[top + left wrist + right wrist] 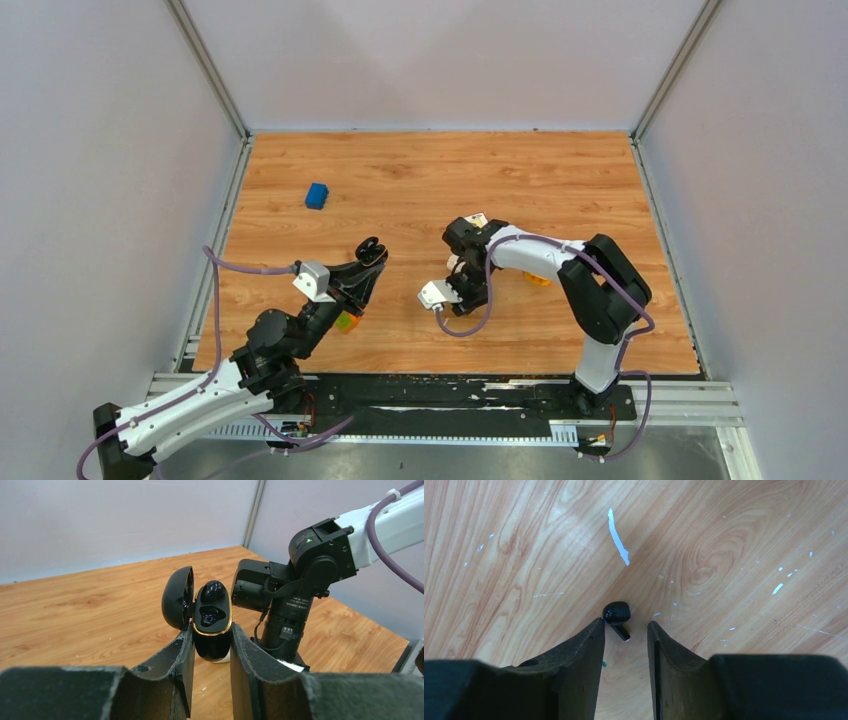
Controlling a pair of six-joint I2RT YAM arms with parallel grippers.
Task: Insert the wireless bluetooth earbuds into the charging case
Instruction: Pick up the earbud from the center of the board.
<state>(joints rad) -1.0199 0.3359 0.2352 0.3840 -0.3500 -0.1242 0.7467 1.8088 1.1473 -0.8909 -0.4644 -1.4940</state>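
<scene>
My left gripper is shut on the black charging case and holds it upright above the table, its gold-rimmed face towards the camera. The lid hangs open to the left. One glossy black earbud sits in the upper socket; the lower socket looks empty. In the top view the case shows at the left arm's tip. The other earbud, black with a short stem, lies on the wood. My right gripper stands open just over it, with the bud beside the left fingertip.
A small blue block lies at the back left of the wooden table. A small orange piece lies behind the right forearm, and an orange-green piece lies under the left arm. Grey walls enclose the table. The two wrists are close together.
</scene>
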